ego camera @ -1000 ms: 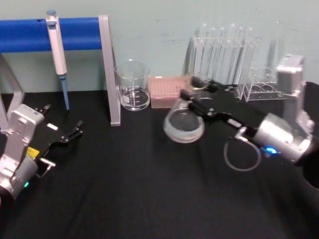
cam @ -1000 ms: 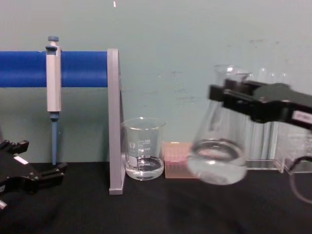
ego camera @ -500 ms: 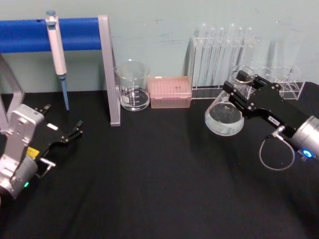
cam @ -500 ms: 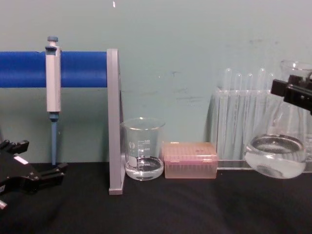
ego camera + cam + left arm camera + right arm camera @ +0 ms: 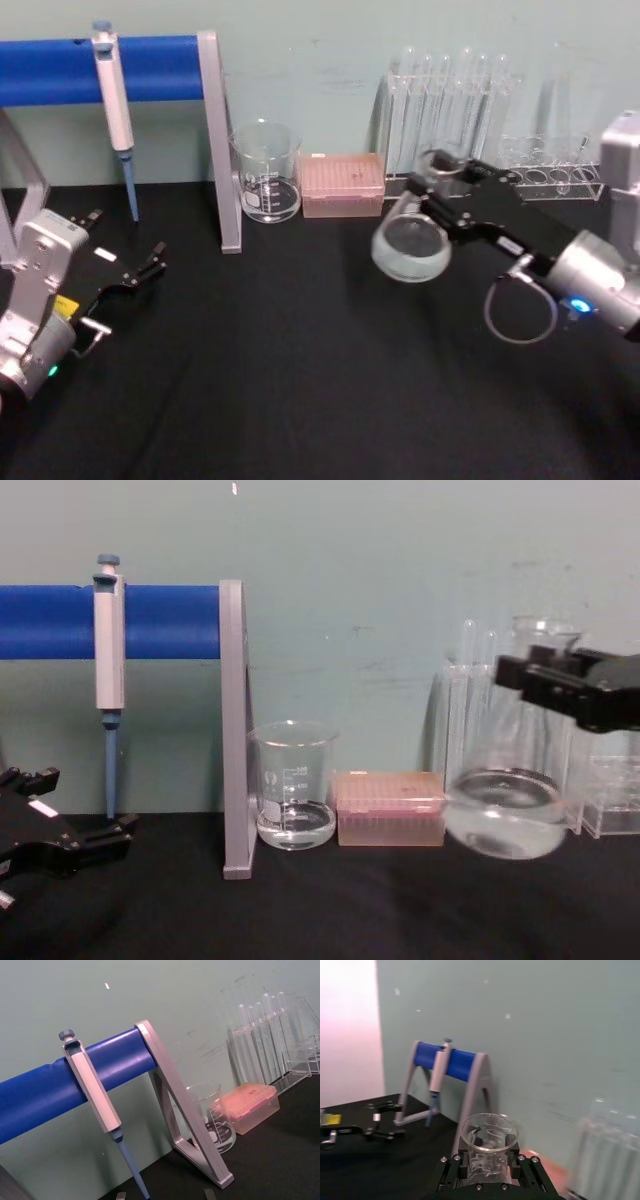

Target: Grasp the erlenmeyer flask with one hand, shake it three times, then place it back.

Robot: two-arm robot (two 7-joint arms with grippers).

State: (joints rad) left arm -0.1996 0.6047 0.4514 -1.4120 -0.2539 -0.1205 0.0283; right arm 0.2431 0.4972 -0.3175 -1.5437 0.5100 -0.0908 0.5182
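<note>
Erlenmeyer flask (image 5: 410, 250) just right of the pink box (image 5: 343, 183), neck pinched in our right gripper (image 5: 445, 188); our left gripper (image 5: 140, 272) far left, jaws spread.

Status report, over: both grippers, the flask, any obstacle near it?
Right gripper shut on erlenmeyer flask neck, flask lifted off table, liquid inside. Left gripper open, parked at left. Test tube rack close behind flask.

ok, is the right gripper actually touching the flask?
Touching. Right wrist view: the right gripper clamps the flask neck from both sides, no gap. Chest view agrees.
</note>
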